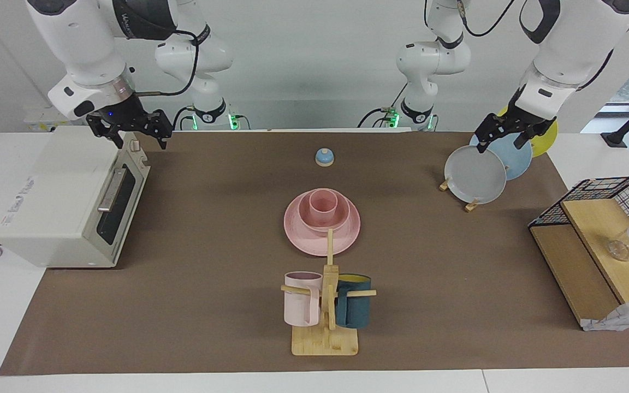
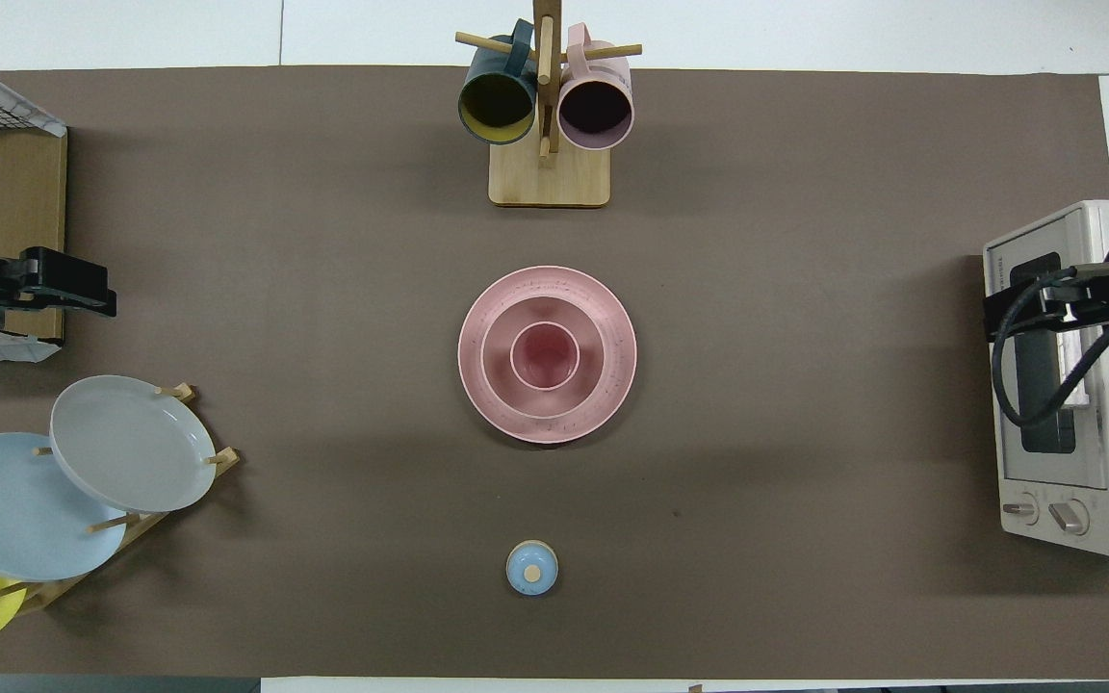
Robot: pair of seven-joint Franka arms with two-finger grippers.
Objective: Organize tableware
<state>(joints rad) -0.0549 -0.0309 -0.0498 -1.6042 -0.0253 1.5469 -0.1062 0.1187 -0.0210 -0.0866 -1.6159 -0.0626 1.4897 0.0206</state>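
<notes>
The cup point(image 1: 323, 204) sits in the bowl point(image 1: 324, 214) on the plate point(image 1: 321, 225). Both claws, right gripper point(image 1: 138, 137) over the oven point(image 1: 63, 199) and left gripper point(image 1: 501, 141) beside the plate rack point(image 1: 481, 173), look released; lift the cup straight up.

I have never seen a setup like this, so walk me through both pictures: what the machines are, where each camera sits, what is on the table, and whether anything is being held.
These are two white robot arms with two-finger grippers. One picture faces them from across the table; the other looks down from above their end.

The left gripper hangs beside the rack of grey, blue and yellow plates. The right gripper hangs over the white toaster oven. Neither holds anything.

Mid-table sits the matte pink set: a wide flat plate, a deep bowl on it, and a small tapered cup in the bowl. Farther out, a wooden stand holds two mugs. Nearer the robots sits a small blue bell.
</notes>
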